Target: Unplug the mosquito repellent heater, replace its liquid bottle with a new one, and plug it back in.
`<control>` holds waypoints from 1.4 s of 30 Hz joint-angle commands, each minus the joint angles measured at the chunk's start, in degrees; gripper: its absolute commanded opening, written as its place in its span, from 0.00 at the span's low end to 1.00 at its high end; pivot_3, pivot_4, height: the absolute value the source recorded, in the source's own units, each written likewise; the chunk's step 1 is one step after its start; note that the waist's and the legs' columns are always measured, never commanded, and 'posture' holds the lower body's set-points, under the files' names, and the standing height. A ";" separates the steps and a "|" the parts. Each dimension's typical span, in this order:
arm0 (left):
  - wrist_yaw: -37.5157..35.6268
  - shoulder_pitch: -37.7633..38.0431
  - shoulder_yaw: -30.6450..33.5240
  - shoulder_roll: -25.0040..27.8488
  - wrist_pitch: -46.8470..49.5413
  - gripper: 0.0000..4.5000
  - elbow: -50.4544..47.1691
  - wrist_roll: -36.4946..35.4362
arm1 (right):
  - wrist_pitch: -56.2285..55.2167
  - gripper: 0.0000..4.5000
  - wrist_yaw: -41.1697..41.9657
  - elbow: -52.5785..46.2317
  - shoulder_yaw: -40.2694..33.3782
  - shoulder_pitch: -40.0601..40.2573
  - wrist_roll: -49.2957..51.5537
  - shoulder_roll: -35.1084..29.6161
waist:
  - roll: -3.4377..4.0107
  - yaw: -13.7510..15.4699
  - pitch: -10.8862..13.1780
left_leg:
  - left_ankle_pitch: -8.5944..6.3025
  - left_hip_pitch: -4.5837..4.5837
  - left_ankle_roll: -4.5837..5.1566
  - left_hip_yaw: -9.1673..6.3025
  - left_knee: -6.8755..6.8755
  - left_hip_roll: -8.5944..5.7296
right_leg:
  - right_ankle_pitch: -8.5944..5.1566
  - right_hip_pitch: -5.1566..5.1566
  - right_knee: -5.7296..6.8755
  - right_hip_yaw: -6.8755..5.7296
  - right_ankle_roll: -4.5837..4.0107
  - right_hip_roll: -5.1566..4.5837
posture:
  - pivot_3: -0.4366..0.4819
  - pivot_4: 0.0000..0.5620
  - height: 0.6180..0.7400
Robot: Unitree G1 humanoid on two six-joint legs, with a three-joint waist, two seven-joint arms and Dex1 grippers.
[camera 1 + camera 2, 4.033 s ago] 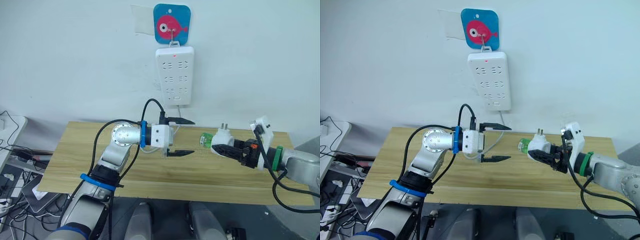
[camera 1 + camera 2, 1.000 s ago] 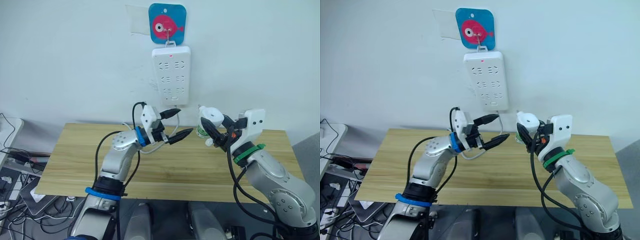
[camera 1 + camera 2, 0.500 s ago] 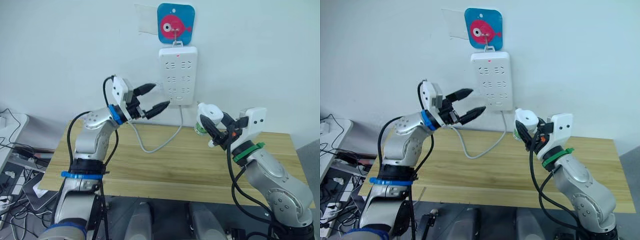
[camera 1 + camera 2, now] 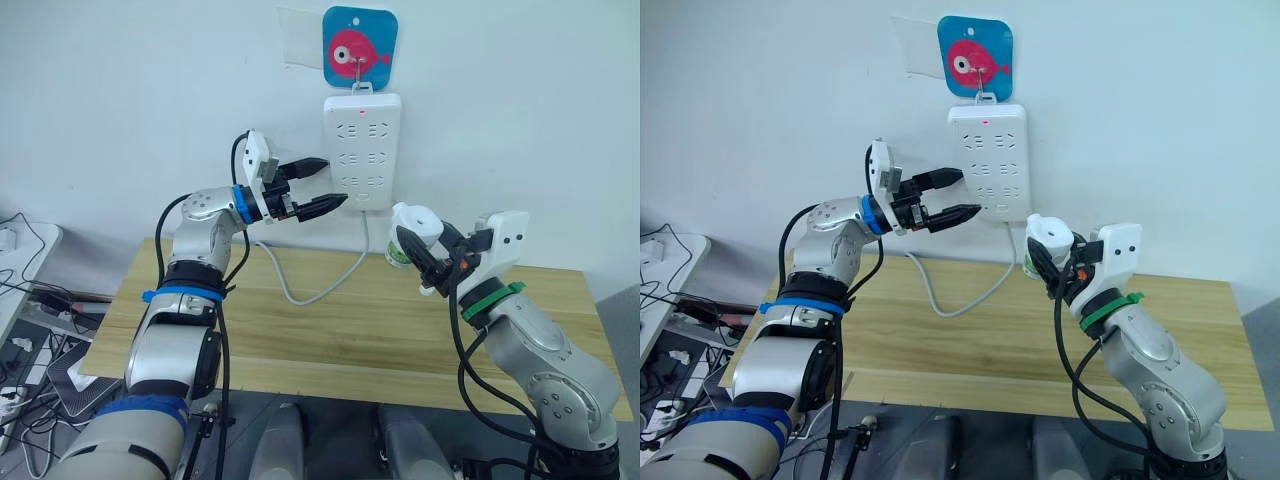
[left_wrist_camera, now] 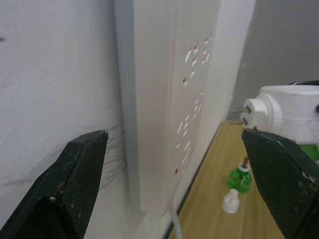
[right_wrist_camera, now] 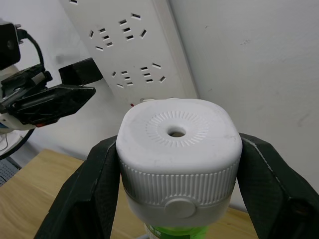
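My right gripper [image 4: 425, 250] is shut on the mosquito repellent heater [image 4: 414, 222], a white rounded unit held above the table with its round vent [image 6: 175, 132] facing the wrist camera. A green liquid bottle [image 4: 396, 257] hangs under it. Its prongs [image 5: 241, 115] point toward the white power strip [image 4: 361, 150] on the wall. My left gripper [image 4: 328, 182] is open, raised beside the strip's lower left edge, with the strip's side [image 5: 169, 99] between its fingers. A second green bottle [image 5: 238, 178] and a white cap [image 5: 229, 201] lie on the table below.
The wooden table [image 4: 330, 335] runs below both arms. A white cable [image 4: 300, 290] drops from the strip's bottom and loops over the table. The strip hangs from a blue hook plate with a pink fish [image 4: 360, 48]. Cables and boxes lie on the floor at left [image 4: 30, 340].
My left gripper has risen a little and moved forward, up to the power strip's lower edge. The right gripper has raised the heater a little and shifted it.
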 commanded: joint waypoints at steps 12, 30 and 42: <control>-4.78 -5.19 2.24 -1.01 -1.21 0.66 5.60 1.01 | 0.46 0.65 -1.28 -4.41 -0.92 -2.70 -0.29 1.16 | 0.01 -1.20 -0.07 | 0.18 -0.38 -0.12 0.02 0.03 0.01 | 0.01 -0.58 0.38 0.04 -0.01 0.02 | 0.40 0.29 1.00; -3.98 -6.96 3.38 -1.34 1.54 0.34 7.61 1.63 | 5.09 0.65 -2.89 -0.68 3.62 -10.86 -2.65 6.03 | 0.00 -1.32 -0.08 | 0.32 -0.35 -0.23 -0.04 0.09 -0.01 | 0.01 -0.63 0.68 0.01 -0.02 0.00 | 0.40 0.31 1.00; -4.48 -5.98 3.40 -0.60 1.16 0.34 6.63 2.04 | 7.05 0.65 -3.10 -0.59 2.48 -10.07 -3.85 7.55 | 0.01 -1.43 -0.09 | 0.33 -0.34 -0.22 -0.05 0.09 0.00 | 0.00 -0.68 0.79 0.01 -0.02 0.01 | 0.42 0.32 1.00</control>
